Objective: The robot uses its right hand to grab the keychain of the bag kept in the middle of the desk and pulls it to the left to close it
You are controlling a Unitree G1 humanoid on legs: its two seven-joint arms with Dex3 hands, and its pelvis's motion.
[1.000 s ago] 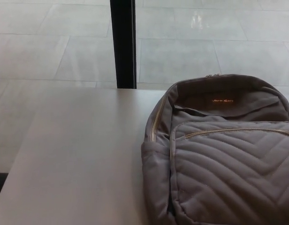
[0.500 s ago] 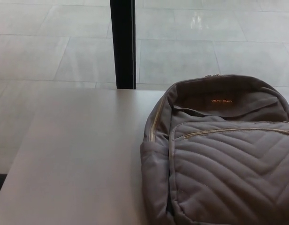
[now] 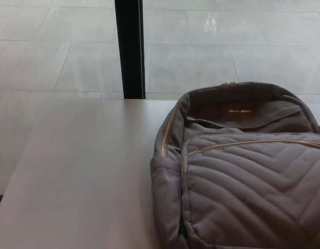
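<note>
Neither hand shows, so its grip state cannot be told. The bag [image 3: 243, 176] lies on the worktop [image 3: 82, 176], mouth zipped shut. The keychain [image 3: 230, 83] may be that glint at its far rim. A misjudged grab could catch fabric or drag the unbraced bag leftward.

A backpack [image 3: 243, 171] lies flat on the surface [image 3: 82, 176], over on the right side, its top end pointing away. The left half sits bare. Behind the far edge stands a post [image 3: 130, 49] on the floor [image 3: 45, 52].
</note>
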